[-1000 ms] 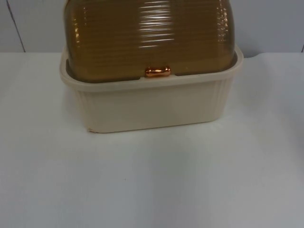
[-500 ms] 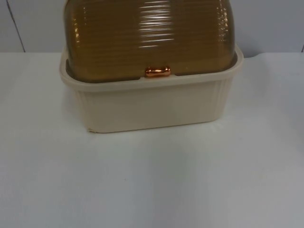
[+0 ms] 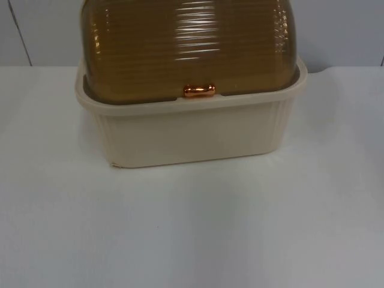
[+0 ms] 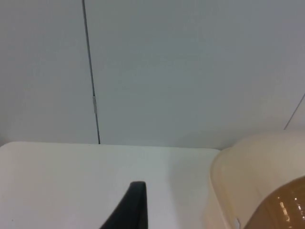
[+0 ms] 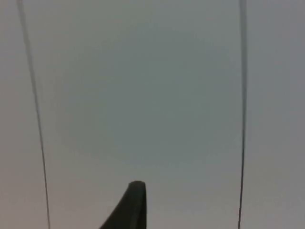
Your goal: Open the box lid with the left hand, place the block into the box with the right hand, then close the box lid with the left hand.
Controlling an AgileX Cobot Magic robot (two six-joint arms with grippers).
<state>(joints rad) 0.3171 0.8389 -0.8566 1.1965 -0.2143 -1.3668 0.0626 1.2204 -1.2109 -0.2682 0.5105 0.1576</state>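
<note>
A cream ribbed box (image 3: 192, 135) stands at the back middle of the white table. Its brown see-through domed lid (image 3: 186, 48) is down on the rim, with a small copper handle (image 3: 199, 90) at the front edge. My left gripper (image 4: 136, 210) hovers over the table to the left of the box, whose rounded cream corner (image 4: 248, 171) and a bit of brown lid (image 4: 283, 207) lie beside it. My right gripper (image 5: 133, 207) points at the grey wall, away from the box.
The white table top (image 3: 192, 228) stretches in front of and beside the box. A grey partition wall (image 3: 342, 30) with thin dark seams (image 4: 90, 95) closes off the back of the table.
</note>
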